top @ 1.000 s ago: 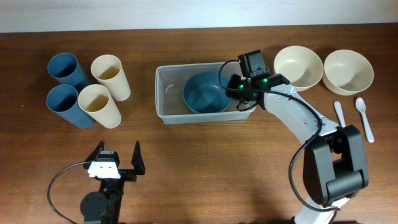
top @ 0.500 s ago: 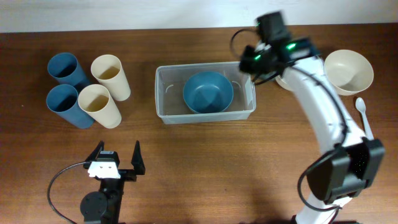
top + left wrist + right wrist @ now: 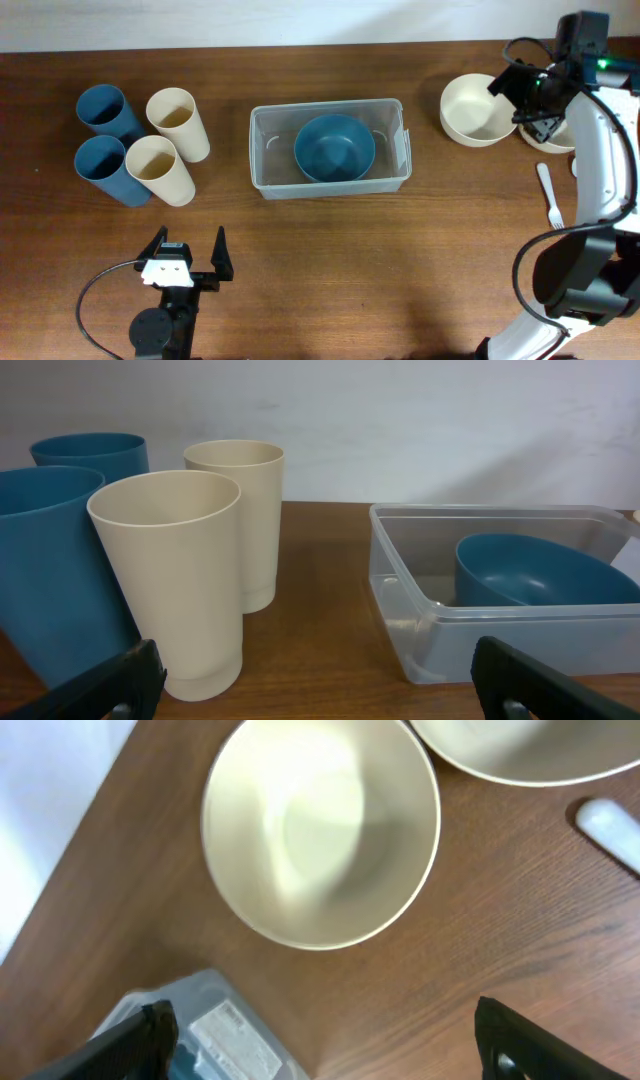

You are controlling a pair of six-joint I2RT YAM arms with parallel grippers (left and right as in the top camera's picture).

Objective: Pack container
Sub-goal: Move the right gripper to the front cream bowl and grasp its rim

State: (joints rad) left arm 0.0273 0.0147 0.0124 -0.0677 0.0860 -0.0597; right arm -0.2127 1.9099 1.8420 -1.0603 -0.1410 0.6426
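The clear container [image 3: 268, 150] sits mid-table with a blue bowl [image 3: 334, 147] inside it. My right gripper [image 3: 527, 104] hovers open and empty over the two cream bowls at the far right. One cream bowl [image 3: 476, 108] lies in full view; the other [image 3: 562, 138] is mostly under the arm. In the right wrist view the nearer cream bowl [image 3: 320, 830] lies ahead of the open gripper [image 3: 325, 1050], and a container corner [image 3: 215, 1030] shows at the lower left. My left gripper [image 3: 190, 245] rests open near the front edge, facing the cups and the container [image 3: 420, 625].
Two blue cups [image 3: 103, 108] [image 3: 100, 165] and two cream cups [image 3: 178, 118] [image 3: 158, 168] stand upright at the left. A white spoon [image 3: 550, 195] lies right of the container, below the bowls. The wall runs along the table's back edge.
My right gripper has opened, left the blue bowl in the container, and swung right to above the cream bowls. The left arm has not moved.
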